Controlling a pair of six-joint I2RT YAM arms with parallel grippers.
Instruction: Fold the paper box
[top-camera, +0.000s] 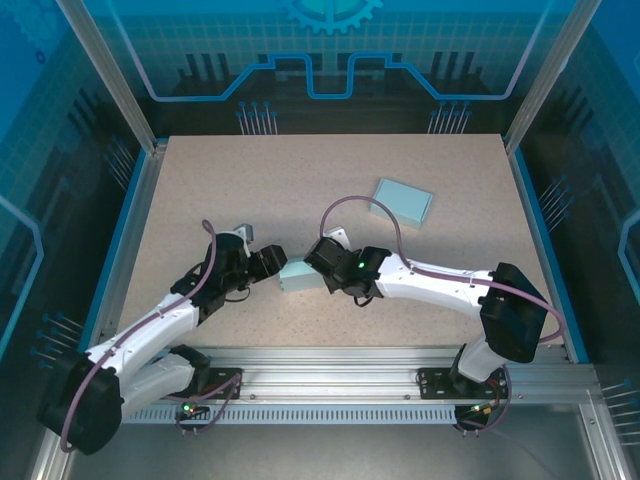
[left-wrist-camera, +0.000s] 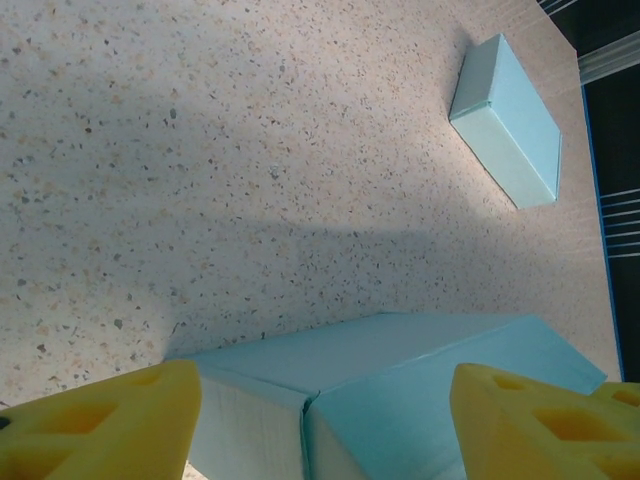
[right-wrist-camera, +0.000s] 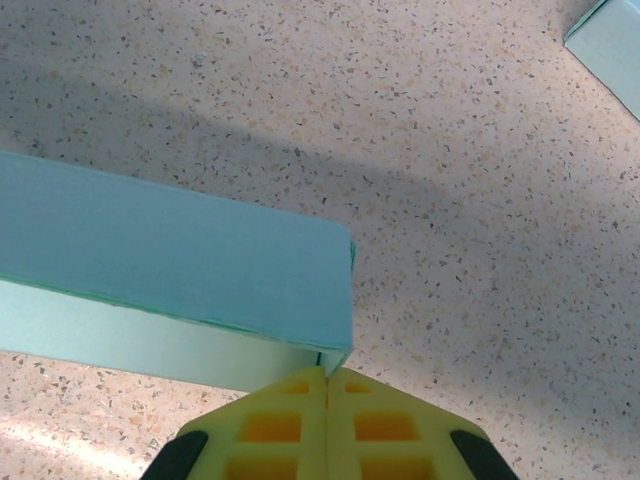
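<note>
On table (top-camera: 250, 180): boxes, two; near box (top-camera: 295, 277), far box (top-camera: 404, 201).

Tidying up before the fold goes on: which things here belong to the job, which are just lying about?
Job: paper box between the arms; left gripper, open astride it; right gripper, shut at its corner.
Lying about: second blue box, closed, alone farther back on the table.
</note>
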